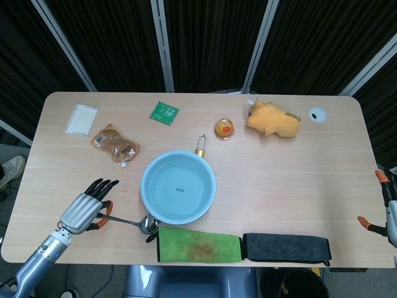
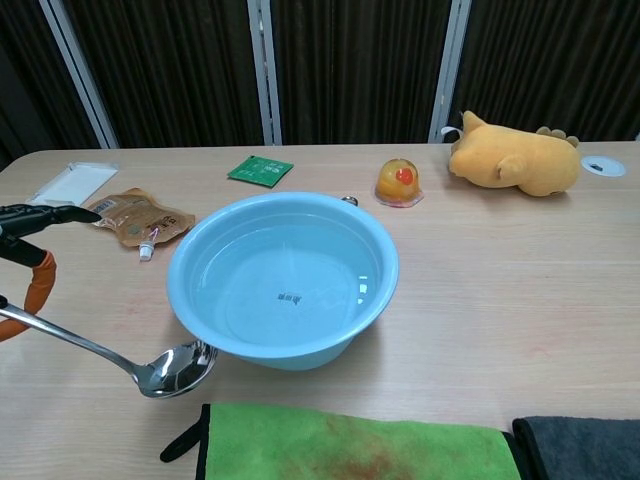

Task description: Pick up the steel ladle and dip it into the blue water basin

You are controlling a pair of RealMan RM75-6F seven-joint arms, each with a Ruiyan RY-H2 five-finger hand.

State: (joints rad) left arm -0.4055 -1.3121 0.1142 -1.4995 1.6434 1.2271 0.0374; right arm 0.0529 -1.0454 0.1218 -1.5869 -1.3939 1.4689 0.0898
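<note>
Left hand (image 1: 85, 207), grey metal with black fingers, is seen near the table's front-left corner, closed round the handle of the steel ladle (image 1: 127, 220). In the chest view only black fingers (image 2: 50, 213) and an orange-sleeved one show at the left edge. The ladle's thin polished shaft slopes down to a round, mirror-bright bowl (image 2: 178, 368), held just above the wood, just beside the basin's front-left wall; contact with the wall cannot be told. The bowl is outside the basin.

The blue water basin (image 1: 149, 167) is round, smooth plastic, with clear water and a small dark mark on its floor. It stands mid-table on pale wood-grain laminate (image 1: 279, 186).

The right hand shows only at the right edge of the head view.

Along the front edge: a green microfibre cloth (image 1: 198, 244), brown-stained, beside a dark grey folded cloth (image 1: 285, 246). Behind the basin: a brass padlock (image 1: 200, 149). Farther back: a green square packet (image 1: 164, 112), a clear dome with an orange centre (image 1: 224, 129), a yellow plush toy (image 1: 273, 120). At left: a crinkled brown foil pouch (image 1: 115, 143), a flat white packet (image 1: 81, 119).
</note>
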